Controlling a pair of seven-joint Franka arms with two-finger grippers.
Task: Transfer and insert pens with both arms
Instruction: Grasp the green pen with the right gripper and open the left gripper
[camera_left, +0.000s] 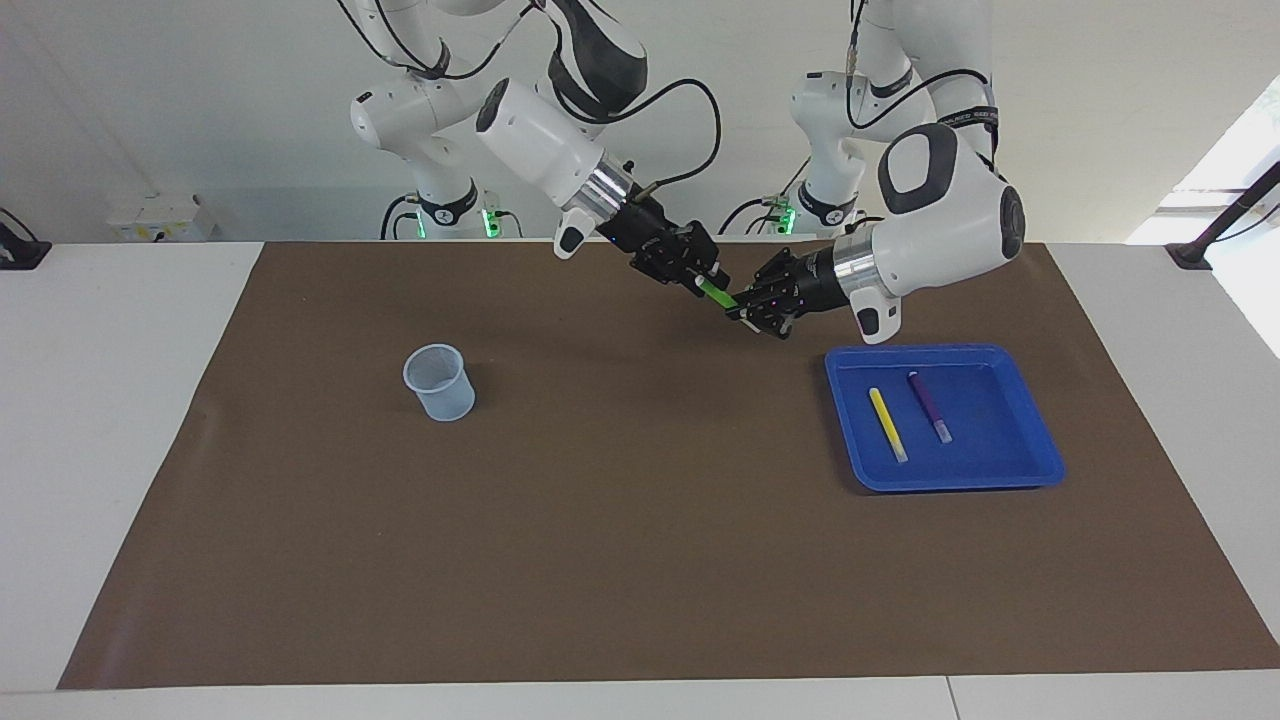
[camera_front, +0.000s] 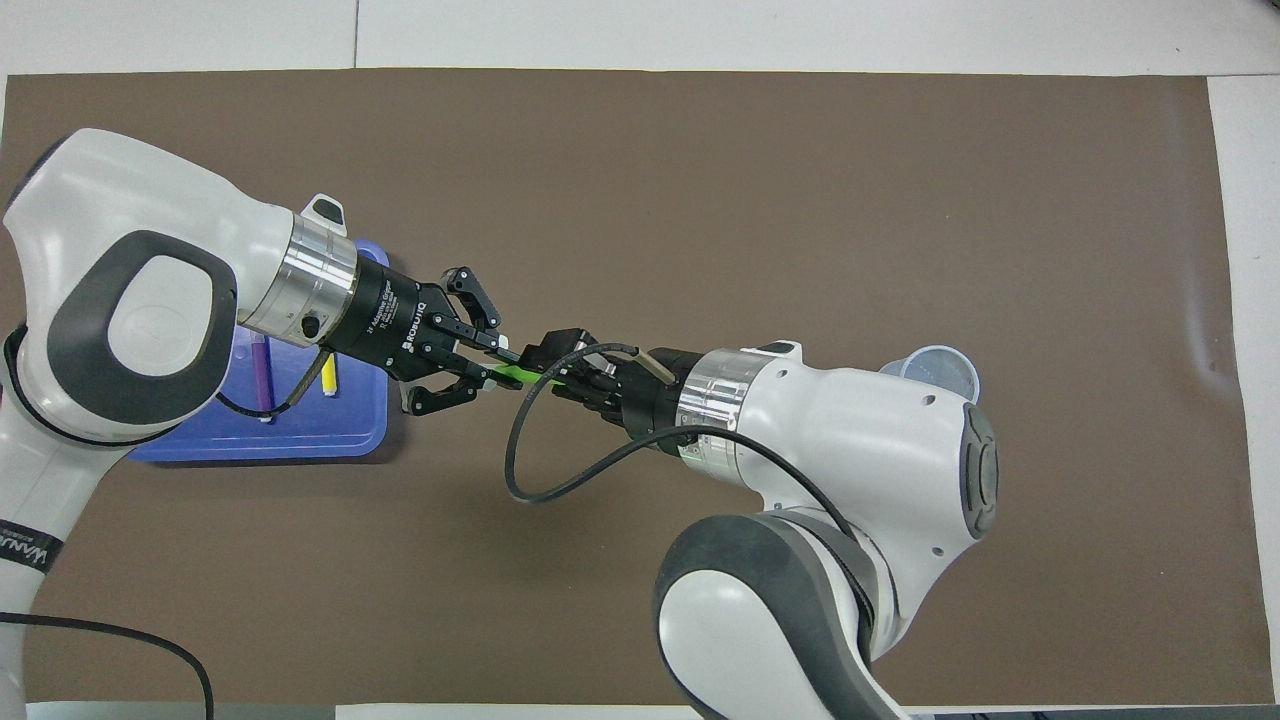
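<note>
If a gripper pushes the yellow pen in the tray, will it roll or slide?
The yellow pen looks slim and round, so it probably rolls if pushed from the side. The blue tray has a raised rim that would likely stop it. It lies straight, so it is probably stiff, and light.

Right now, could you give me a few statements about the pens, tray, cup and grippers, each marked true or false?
1. The green pen is held in the air between the two grippers. True.
2. The left gripper is shut on the green pen. True.
3. The yellow pen stands in the cup. False: it lies in the blue tray beside the purple pen.
4. The cup lies tipped over. False: it stands upright on the brown mat, toward the right arm's end.
5. The right gripper is at the green pen's other end. True.
</note>
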